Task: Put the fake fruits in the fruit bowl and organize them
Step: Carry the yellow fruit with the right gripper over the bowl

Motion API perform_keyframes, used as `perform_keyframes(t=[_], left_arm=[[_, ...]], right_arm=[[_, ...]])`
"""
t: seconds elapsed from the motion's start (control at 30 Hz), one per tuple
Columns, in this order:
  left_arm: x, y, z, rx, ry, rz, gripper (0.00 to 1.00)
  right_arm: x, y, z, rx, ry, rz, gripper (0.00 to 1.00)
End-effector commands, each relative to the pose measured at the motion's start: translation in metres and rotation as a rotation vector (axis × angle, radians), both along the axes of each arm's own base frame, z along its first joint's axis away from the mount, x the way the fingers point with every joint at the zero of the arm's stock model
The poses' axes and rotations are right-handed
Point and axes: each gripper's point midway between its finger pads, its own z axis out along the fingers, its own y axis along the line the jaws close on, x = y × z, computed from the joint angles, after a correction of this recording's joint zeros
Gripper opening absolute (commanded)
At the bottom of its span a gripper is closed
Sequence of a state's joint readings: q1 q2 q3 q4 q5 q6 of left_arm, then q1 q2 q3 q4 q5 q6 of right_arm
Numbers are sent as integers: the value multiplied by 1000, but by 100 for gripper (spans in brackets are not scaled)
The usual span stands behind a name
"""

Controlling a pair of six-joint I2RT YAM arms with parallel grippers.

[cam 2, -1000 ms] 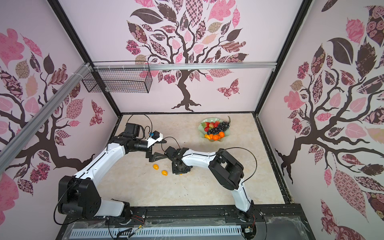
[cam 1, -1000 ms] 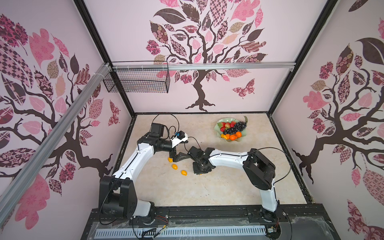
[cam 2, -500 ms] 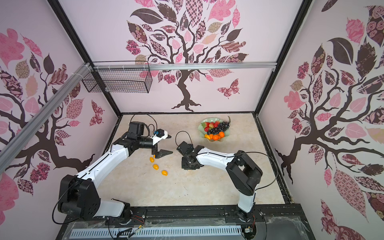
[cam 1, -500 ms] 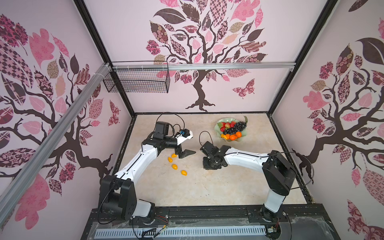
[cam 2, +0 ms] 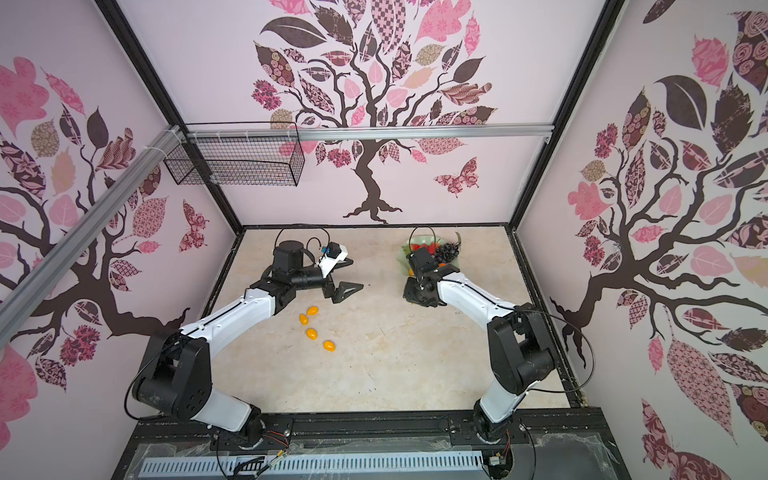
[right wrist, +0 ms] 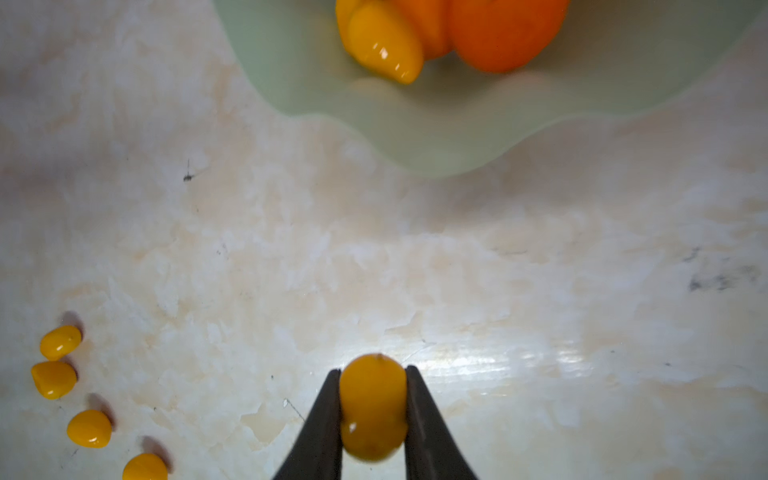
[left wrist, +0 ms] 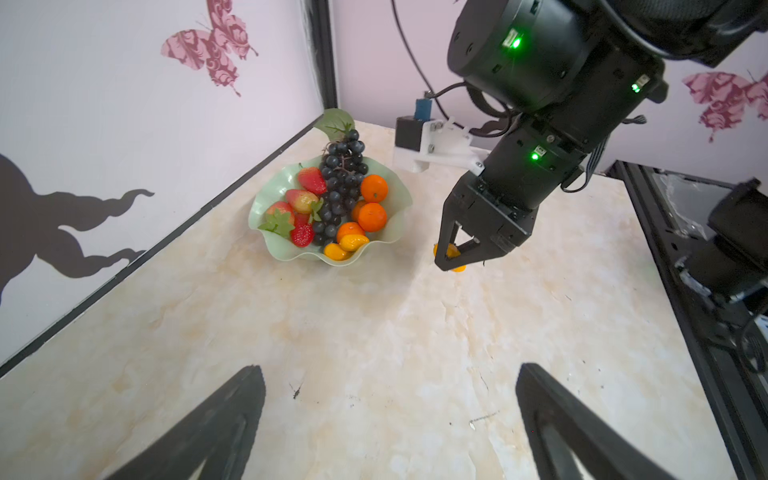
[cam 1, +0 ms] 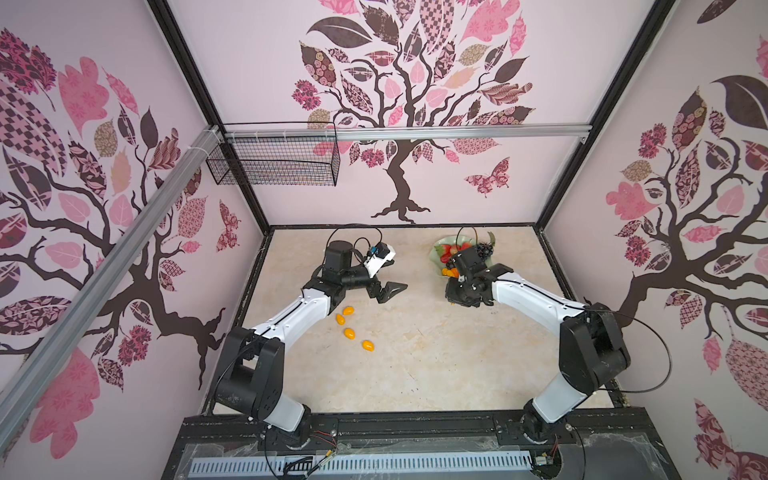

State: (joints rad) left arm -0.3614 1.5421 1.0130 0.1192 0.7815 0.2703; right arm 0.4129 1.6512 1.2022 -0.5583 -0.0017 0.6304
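Four loose kumquats (cam 1: 349, 333) lie clustered on the pale marble worktop (cam 1: 415, 374), near and left of centre. Just beyond them the left fingers (left wrist: 232, 415) hover spread wide and empty. Across the middle, to the right, the right fingers (left wrist: 446, 237) pinch a fifth kumquat (right wrist: 372, 407) narrowly between their tips, close to the near rim of the bowl (left wrist: 270, 245) but outside it. The wavy green bowl sits far right, holding strawberries (left wrist: 312, 180), grapes (left wrist: 340, 183), tangerines (left wrist: 372, 216) and two more kumquats.
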Motion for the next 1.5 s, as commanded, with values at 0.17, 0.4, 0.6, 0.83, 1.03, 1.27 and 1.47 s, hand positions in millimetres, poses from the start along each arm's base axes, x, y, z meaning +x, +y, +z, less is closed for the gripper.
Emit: perform_keyframes(t=[0.17, 0.4, 0.6, 0.83, 1.03, 1.27, 1.47], left_arm=[[34, -3, 3, -141, 76, 196, 99], [57, -1, -3, -197, 170, 316, 99], [62, -10, -8, -236, 236, 329, 99], [65, -20, -9, -327, 326, 351, 99], [69, -27, -1, -476, 400, 351, 99], [62, -35, 6, -516, 413, 315, 99], [60, -36, 9, -498, 394, 304, 99]], right_arm=[[57, -23, 25, -7, -63, -3, 24], [93, -11, 14, 14, -53, 43, 24], [115, 5, 0, 57, -30, 95, 23], [128, 12, -19, 96, 10, 82, 22], [132, 13, -34, 102, 47, 67, 23], [139, 15, -44, 102, 72, 86, 25], [142, 12, -39, 94, 56, 80, 34]])
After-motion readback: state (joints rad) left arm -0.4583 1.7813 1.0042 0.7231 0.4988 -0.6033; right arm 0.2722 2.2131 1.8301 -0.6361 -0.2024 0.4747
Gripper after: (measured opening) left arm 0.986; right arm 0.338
